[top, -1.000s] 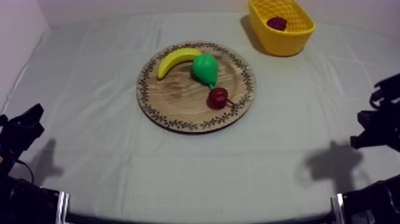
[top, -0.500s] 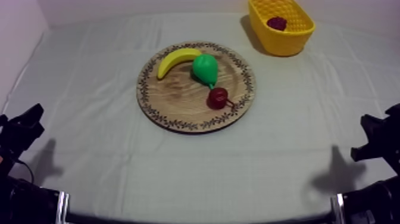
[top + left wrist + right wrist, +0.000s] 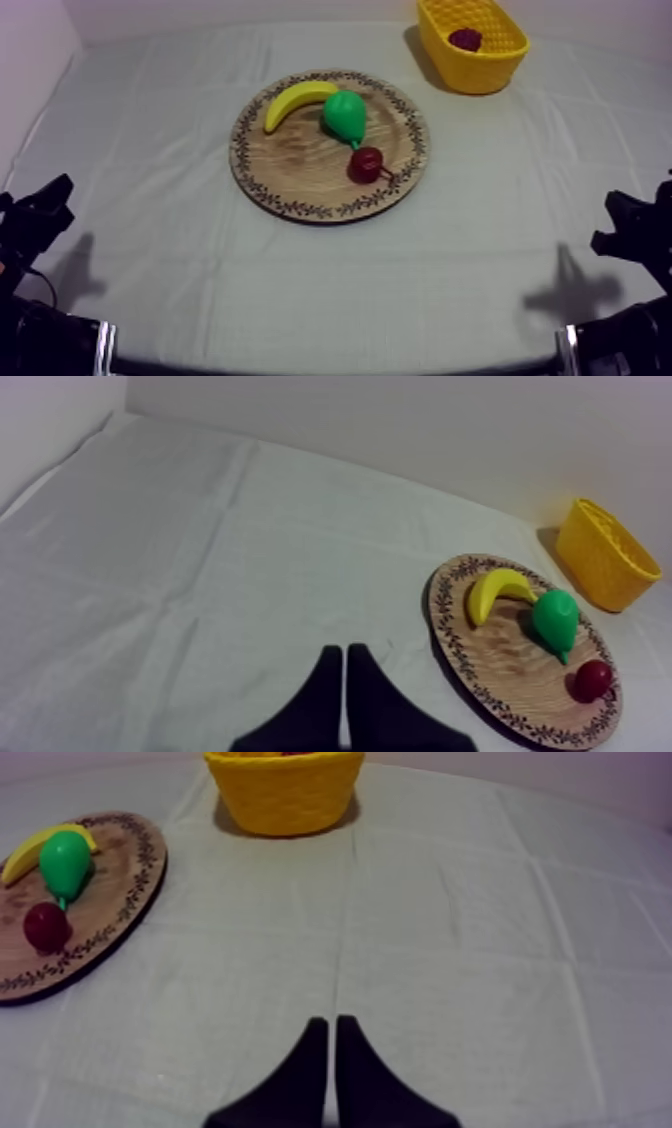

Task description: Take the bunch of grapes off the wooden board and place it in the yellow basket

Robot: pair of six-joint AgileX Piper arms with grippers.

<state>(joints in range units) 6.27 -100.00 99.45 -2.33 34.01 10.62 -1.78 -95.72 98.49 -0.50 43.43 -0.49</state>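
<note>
My left gripper (image 3: 343, 651) has its two black fingers pressed together into a narrow wedge with nothing between them. It hangs low over the grey-white cloth (image 3: 180, 576) at my left side of the table, well apart from the round wooden board (image 3: 300, 170) with its dark patterned rim. My right gripper (image 3: 332, 1022) is closed to the same narrow wedge and holds nothing, over the cloth at my right side, well apart from the board and from the yellow basket (image 3: 480, 75) with the latticed wall. The dark purple-red bunch of grapes (image 3: 465, 39) lies inside that basket, which stands at the far right of the table, apart from the board. On the board lie a curved yellow banana (image 3: 295, 102) near the far rim, a green pear (image 3: 345, 117) just beside it, and a small red fruit (image 3: 366, 163) just beside the pear's narrow end, nearer to my side.
</note>
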